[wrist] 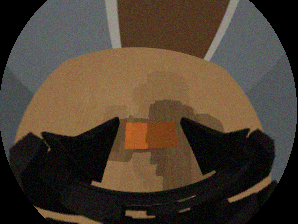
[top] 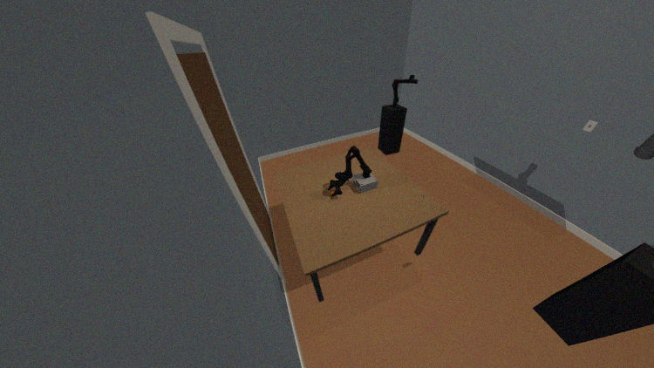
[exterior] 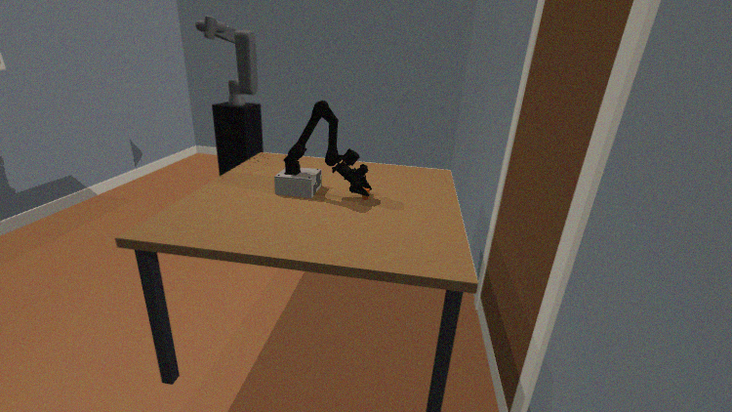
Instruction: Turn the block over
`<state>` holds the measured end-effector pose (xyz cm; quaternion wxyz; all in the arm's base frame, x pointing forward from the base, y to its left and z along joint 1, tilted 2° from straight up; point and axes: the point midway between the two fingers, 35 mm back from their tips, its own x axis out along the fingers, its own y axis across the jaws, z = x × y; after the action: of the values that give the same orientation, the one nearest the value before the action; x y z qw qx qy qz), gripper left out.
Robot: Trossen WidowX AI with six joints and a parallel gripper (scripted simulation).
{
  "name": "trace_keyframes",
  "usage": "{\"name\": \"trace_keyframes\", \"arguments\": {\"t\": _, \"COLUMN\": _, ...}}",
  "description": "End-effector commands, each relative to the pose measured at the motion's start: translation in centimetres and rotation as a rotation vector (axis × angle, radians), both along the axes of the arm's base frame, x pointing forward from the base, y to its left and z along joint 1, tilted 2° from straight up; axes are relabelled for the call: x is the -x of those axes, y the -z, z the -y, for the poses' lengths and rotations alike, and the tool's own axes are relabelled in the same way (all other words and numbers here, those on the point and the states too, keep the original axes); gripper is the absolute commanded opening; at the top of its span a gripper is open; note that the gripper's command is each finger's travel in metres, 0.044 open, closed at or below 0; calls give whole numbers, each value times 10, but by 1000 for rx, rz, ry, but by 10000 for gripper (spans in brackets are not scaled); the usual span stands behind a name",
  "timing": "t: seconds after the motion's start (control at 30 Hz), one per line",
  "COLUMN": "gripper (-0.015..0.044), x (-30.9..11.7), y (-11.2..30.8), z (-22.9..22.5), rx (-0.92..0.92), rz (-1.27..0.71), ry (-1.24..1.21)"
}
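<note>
The orange block [wrist: 136, 135] [top: 332, 193] [exterior: 367, 189] lies between the spread fingertips, in the middle of the wrist view. The face toward the wrist camera is plain orange, lit on its left part and shaded on its right. No dark marked side shows in any view. My gripper [wrist: 151, 120] [top: 332, 191] [exterior: 365, 193] is open and low over the table [top: 365, 224] [exterior: 286, 225] [wrist: 100, 80], with a gap between each finger and the block. Whether the block's underside lies fully flat on the table is hard to tell.
The arm's grey base box [top: 366, 184] [exterior: 294, 185] stands on the table behind the gripper. A brown door [top: 219, 123] [exterior: 560, 153] [wrist: 170, 25] is in the wall beyond the table. Another arm stands on a black pedestal [top: 391, 130] [exterior: 238, 136] off the table.
</note>
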<state>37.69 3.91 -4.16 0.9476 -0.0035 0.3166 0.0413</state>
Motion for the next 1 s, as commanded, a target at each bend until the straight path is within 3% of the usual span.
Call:
{"name": "trace_keyframes", "arguments": {"t": 0.0, "gripper": 440, "x": 12, "y": -48, "z": 2, "rx": 13, "rz": -234, "ry": -8}}
{"name": "trace_keyframes", "arguments": {"t": 0.2, "gripper": 440, "x": 31, "y": -64, "z": 3, "rx": 20, "rz": -332, "ry": -10}}
{"name": "trace_keyframes", "arguments": {"t": 0.67, "gripper": 440, "x": 30, "y": -64, "z": 3, "rx": 20, "rz": -337, "ry": -10}}
{"name": "trace_keyframes", "arguments": {"t": 0.97, "gripper": 440, "x": 3, "y": -73, "z": 1, "rx": 46, "rz": -616, "ry": -16}}
